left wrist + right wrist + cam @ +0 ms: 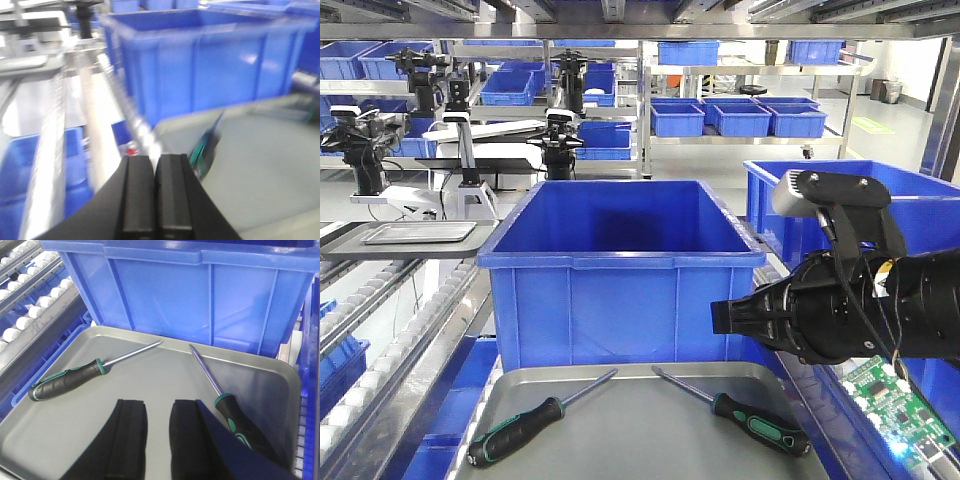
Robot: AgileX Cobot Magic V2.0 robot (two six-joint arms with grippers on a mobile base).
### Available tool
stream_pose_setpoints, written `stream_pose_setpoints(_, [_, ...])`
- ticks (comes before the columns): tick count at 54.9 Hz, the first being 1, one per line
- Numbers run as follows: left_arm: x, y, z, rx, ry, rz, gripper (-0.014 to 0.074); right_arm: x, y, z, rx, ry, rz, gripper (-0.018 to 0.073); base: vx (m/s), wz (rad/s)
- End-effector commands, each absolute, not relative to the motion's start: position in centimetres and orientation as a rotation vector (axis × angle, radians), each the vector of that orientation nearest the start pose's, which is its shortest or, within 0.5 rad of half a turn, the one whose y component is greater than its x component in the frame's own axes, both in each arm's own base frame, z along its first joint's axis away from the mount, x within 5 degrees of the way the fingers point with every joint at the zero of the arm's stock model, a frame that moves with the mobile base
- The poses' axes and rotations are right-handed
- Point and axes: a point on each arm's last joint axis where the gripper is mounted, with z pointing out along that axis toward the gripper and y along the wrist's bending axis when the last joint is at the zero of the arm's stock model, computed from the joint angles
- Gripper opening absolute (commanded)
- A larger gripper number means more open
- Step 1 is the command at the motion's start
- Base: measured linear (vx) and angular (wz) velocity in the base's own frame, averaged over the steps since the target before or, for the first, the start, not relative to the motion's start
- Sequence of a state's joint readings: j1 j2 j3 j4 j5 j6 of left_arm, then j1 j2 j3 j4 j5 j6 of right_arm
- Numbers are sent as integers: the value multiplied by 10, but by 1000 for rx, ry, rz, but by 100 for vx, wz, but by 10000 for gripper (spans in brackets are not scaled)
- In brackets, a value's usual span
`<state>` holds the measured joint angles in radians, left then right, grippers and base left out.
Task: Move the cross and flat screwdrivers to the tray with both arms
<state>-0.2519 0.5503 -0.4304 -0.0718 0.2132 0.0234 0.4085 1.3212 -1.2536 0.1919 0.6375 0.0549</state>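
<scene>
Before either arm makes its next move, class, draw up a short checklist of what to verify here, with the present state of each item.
1. Both screwdrivers lie inside the tray: ok, left screwdriver and right screwdriver.
2. Screwdrivers apart, not crossed: ok.
3. Left end effector empty: ok, shut on nothing.
4. Right end effector released: ok, open above the tray.
5. Blue bin clear of the tray: cannot tell.

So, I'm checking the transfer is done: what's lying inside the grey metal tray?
Two screwdrivers lie in the tray: the left screwdriver and the right screwdriver, shafts angled toward each other, tips apart. The right end effector covers part of the tray floor and the right handle's end.
</scene>
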Motion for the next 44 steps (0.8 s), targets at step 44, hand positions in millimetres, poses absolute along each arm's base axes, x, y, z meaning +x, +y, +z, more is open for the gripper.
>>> stream_pose_setpoints(44, [56,-4,204,10,1590,-103,0,260,122,407,-265,2065,493,227,0,0])
